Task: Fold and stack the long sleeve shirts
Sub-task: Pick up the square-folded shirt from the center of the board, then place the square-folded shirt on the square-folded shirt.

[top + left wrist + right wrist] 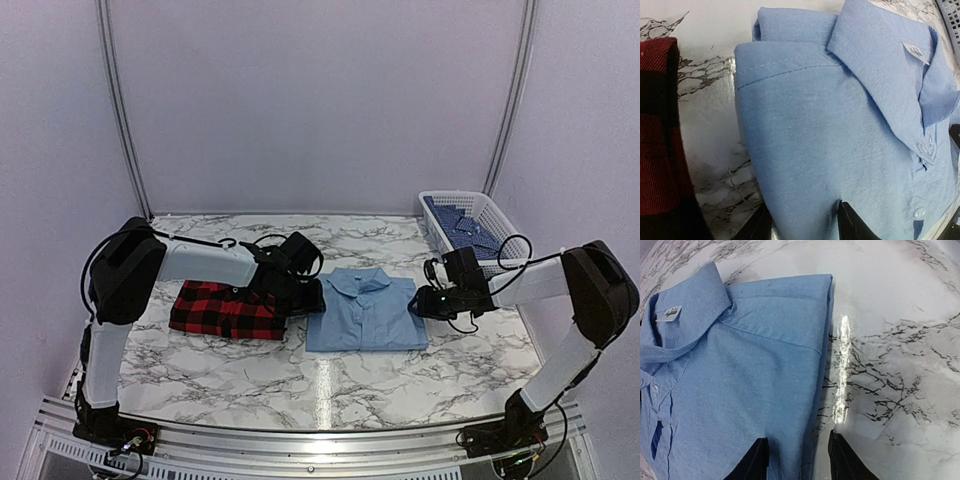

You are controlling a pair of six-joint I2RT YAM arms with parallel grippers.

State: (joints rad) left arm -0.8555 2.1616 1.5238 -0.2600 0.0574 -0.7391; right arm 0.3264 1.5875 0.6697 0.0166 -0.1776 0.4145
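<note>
The folded light blue shirt (365,312) lies mid-frame on the worktop (250,370), collar toward the top, between two half-open claws that hold nothing: left claw (312,297) straddling its left edge, right claw (418,303) its right, plaid shirt (225,310) just left.

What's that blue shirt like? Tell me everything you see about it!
The light blue shirt is plain woven cloth, folded into a neat rectangle and lying flat on the marble table, collar toward the back. It has a collar with a small white label inside and pale buttons down the front. The red plaid shirt lies beside it, apart. The left gripper straddles its left edge and the right gripper its right edge; whether they pinch it is unclear.
</note>
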